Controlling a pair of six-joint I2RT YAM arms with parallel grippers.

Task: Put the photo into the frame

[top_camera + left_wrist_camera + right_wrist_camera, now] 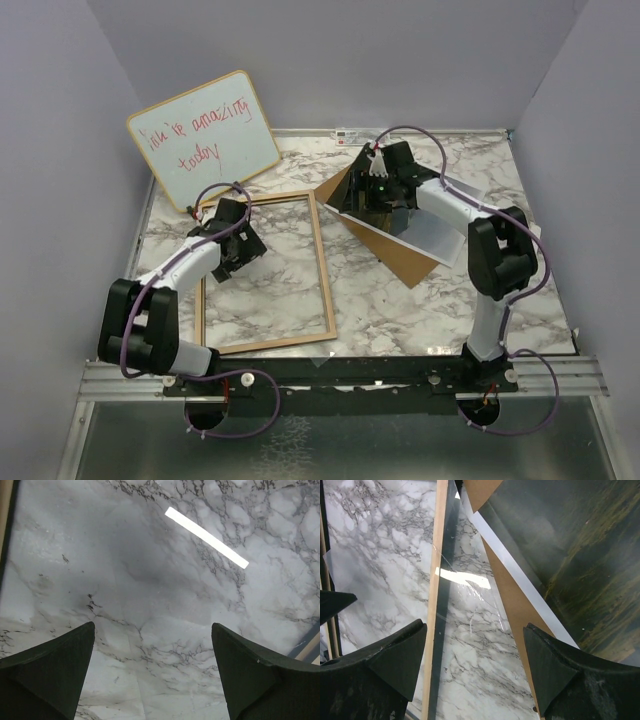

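The photo [580,555], a glossy print of grey peaks and golden-brown slopes with a thin white margin, sits ahead and to the right of the right gripper [474,625], past its right-hand finger. It overlaps a flat matte brown board [512,605] and is not held. That gripper's fingers are apart with nothing between them, only the veined marble table [420,310], a light-wood rail and the brown board's edge below. The frame [326,275], a big rectangle of thin light-wood rails, lies flat on the marble, one rail running past this gripper's left-hand finger. The left gripper [153,625] hangs over the frame's interior, fingers spread wide and empty, above a shiny surface reflecting a light strip. A white sheet [440,235] lies under the right arm. A wood-edged whiteboard [205,135] with red handwriting leans far beyond the left gripper.
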